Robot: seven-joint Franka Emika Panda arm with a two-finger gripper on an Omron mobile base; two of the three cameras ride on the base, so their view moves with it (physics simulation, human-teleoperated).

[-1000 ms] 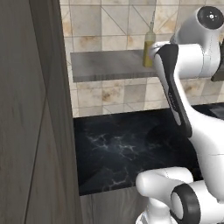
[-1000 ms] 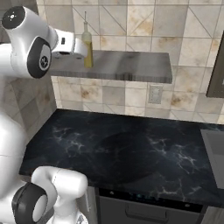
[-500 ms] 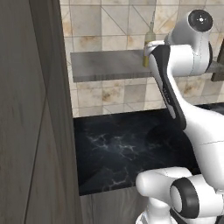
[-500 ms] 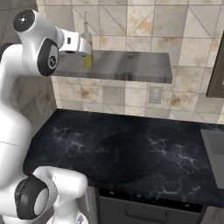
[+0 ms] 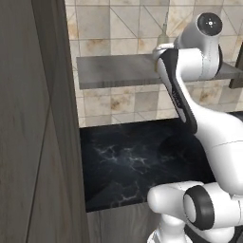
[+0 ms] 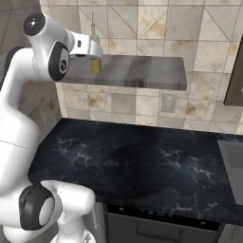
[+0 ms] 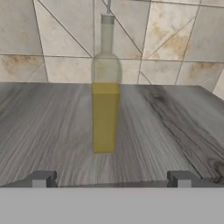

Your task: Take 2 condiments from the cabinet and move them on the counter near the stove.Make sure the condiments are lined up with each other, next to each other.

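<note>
Gripper (image 7: 109, 179) wide open and empty, lined up on the oil bottle (image 7: 105, 109) — upright mid-shelf (image 7: 183, 127), set back from the front edge, so reach in deeper.

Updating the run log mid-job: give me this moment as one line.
phase: approach | target: tall slim yellow-green oil bottle upright on grey wooden shelf | gripper: open, short of bottle, nothing held | black veined counter: no condiments placed
</note>
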